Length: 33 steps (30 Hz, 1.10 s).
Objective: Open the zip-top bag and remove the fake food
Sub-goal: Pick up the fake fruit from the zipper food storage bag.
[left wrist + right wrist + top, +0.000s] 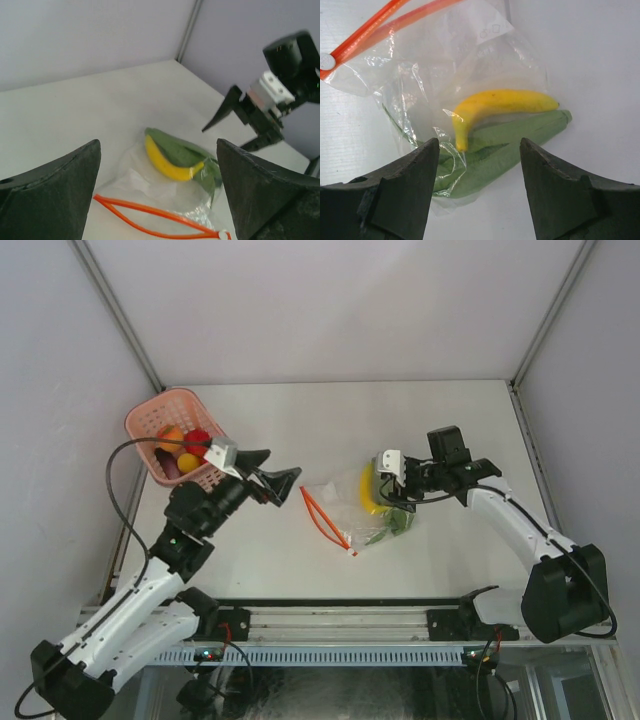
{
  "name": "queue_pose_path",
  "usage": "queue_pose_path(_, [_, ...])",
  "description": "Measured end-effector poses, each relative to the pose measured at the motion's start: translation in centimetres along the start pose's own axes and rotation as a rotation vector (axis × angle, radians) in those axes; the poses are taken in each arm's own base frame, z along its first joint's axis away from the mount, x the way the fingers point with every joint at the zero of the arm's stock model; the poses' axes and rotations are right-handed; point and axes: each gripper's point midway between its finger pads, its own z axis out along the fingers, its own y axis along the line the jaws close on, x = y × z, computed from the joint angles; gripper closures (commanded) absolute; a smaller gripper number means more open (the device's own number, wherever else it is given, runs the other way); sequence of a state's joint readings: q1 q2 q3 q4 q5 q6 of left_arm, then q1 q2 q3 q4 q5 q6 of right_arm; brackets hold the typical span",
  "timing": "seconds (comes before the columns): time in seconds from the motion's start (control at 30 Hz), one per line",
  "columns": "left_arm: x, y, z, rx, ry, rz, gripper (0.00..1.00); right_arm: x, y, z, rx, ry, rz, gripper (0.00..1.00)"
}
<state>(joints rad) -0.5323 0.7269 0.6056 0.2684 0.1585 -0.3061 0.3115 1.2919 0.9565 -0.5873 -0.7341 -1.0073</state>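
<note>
Now, pink basket [170,430]: you have it at 10 o'clock on the worktop [300,410], with red, orange and yellow toy pieces [185,447] inside.
Left gripper [157,145]: its jaws are spread wide and hold nothing; it hangs between the basket and the bag, pointing toward 3 o'clock.
Zip-top bag [345,505]: it lies flat near the worktop's middle, well apart from the basket; its orange zipper strip [322,512] is on the 9 o'clock edge, the two tracks parted into a loop.
Fake food [167,162]: inside the bag, toward its 3 o'clock end, you see a yellow banana [495,102] resting against a green leafy piece [515,132].
Right gripper [479,142]: its jaws are spread, well above the banana and the green piece, holding nothing; the tips do not touch the plastic.
</note>
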Motion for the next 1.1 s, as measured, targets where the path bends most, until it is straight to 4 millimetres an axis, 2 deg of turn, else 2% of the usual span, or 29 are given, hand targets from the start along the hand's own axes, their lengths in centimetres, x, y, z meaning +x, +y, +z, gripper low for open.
queue_pose_path(0.17, [5.6,-0.5,0.1,0.014,0.098,0.014,0.22,1.2,-0.8,-0.7,0.033,0.029,0.026,0.34])
queue_pose_path(0.27, [8.8,-0.2,0.6,0.003,0.178,0.011,0.38,2.1,-1.2,-0.8,0.044,0.055,0.044,0.34])
queue_pose_path(0.4, [11.1,0.2,0.8,-0.005,0.236,0.010,0.57,3.2,-1.2,-0.3,0.032,0.082,0.069,0.35])
queue_pose_path(0.53, [13.5,0.8,0.2,-0.016,0.279,0.008,0.64,3.9,-0.9,0.4,0.007,0.090,0.094,0.35])
queue_pose_path(0.63, [16.2,1.4,-0.6,-0.027,0.320,-0.018,0.65,3.8,-0.8,1.1,-0.017,0.095,0.101,0.36])
queue_pose_path(0.67, [17.3,1.6,-1.0,-0.032,0.342,-0.031,0.66,3.6,-0.8,1.5,-0.023,0.096,0.103,0.38])
queue_pose_path(0.77, [20.0,2.0,-1.7,-0.043,0.393,-0.076,0.67,2.7,-1.3,2.5,-0.016,0.112,0.133,0.60])
queue_pose_path(0.87, [21.6,2.1,-1.5,-0.046,0.420,-0.124,0.68,1.7,-3.2,3.9,0.020,0.130,0.195,0.77])
queue_pose_path(0.97, [22.5,2.1,-0.8,-0.050,0.420,-0.159,0.68,1.6,-4.4,5.4,0.057,0.152,0.243,0.87])
queue_pose_path(1.1, [24.3,2.4,-0.2,-0.058,0.436,-0.204,0.68,3.6,-4.1,7.2,0.070,0.230,0.314,0.90])
